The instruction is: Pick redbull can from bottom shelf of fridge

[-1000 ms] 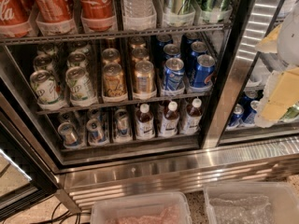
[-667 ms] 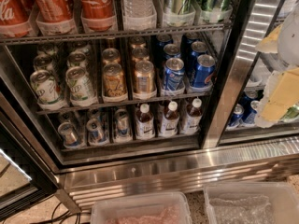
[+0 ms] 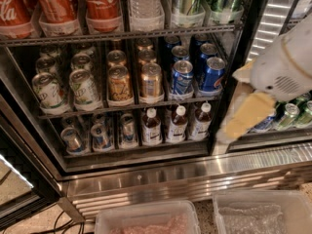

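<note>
Three slim blue-and-silver redbull cans stand in the left lanes of the bottom shelf of the fridge. They are upright with their silver tops showing. My gripper, with yellowish fingers on a white arm, hangs in front of the fridge's right door post, to the right of the bottom shelf. It is well apart from the redbull cans and holds nothing that I can see.
Three small dark bottles with white caps fill the shelf's right lanes. Gold, green and blue Pepsi cans stand on the rack above, with Coca-Cola cans higher up. Two clear plastic bins lie on the floor in front. More cans sit behind the right door.
My arm and gripper have swung left and down, from the right edge toward the fridge's door post. The cans and bottles have not moved.
</note>
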Controlling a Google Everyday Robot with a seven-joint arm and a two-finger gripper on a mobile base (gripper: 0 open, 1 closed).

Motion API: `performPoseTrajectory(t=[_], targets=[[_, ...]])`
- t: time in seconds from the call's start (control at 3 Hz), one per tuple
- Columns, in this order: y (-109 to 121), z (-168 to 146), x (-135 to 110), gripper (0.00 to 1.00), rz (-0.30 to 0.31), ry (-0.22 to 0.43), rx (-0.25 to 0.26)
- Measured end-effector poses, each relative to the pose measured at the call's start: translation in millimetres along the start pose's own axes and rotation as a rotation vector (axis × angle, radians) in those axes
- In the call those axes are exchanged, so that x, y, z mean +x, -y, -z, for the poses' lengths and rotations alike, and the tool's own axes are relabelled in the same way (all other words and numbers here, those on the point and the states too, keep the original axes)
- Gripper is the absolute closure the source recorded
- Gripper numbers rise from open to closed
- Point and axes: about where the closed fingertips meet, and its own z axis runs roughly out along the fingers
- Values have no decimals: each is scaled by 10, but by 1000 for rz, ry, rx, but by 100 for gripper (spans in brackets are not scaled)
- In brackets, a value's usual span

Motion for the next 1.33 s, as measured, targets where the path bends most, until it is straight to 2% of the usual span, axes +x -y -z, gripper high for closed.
performPoseTrajectory(t=[0.33,0.67,1.0,1.33], targets=[[-118,-577,-284,0,-197,115,-50],[-117,-829,-417,0,-377,206,-25],[-19,-819,-480,0,-393,237,12],[-19,-819,-481,0,-393,237,12]])
